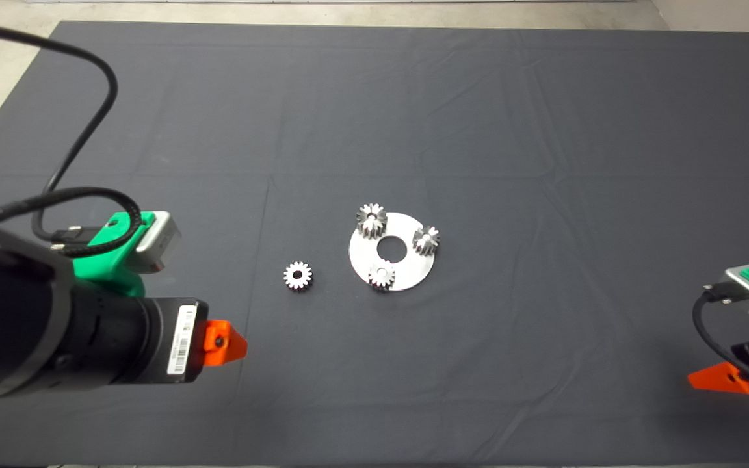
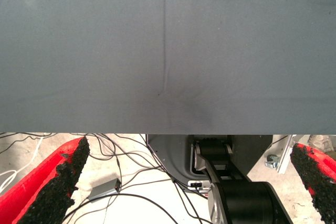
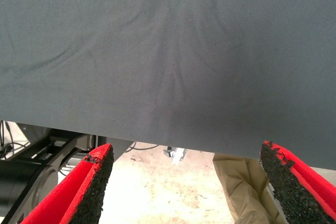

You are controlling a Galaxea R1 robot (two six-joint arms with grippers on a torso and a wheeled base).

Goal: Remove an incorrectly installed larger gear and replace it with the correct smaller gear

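Observation:
A round silver plate (image 1: 407, 268) with a central hole lies mid-mat and carries three steel gears. The far-left one (image 1: 371, 219) looks widest and dullest, so I take it as the larger gear. The smaller gear (image 1: 297, 275), with a bright face and round bore, lies loose on the mat left of the plate. My left gripper (image 1: 225, 344) hovers well above the mat at the near left, apart from the loose gear; its fingers (image 2: 63, 182) stand wide open and empty. My right gripper (image 1: 719, 378) waits at the near right edge, open and empty (image 3: 184, 182).
The dark mat (image 1: 478, 130) covers the table and has a few creases. The two other gears (image 1: 426, 240) (image 1: 381, 275) sit on the plate. Below the mat's near edge the wrist views show floor, cables (image 2: 121, 171) and the robot's base.

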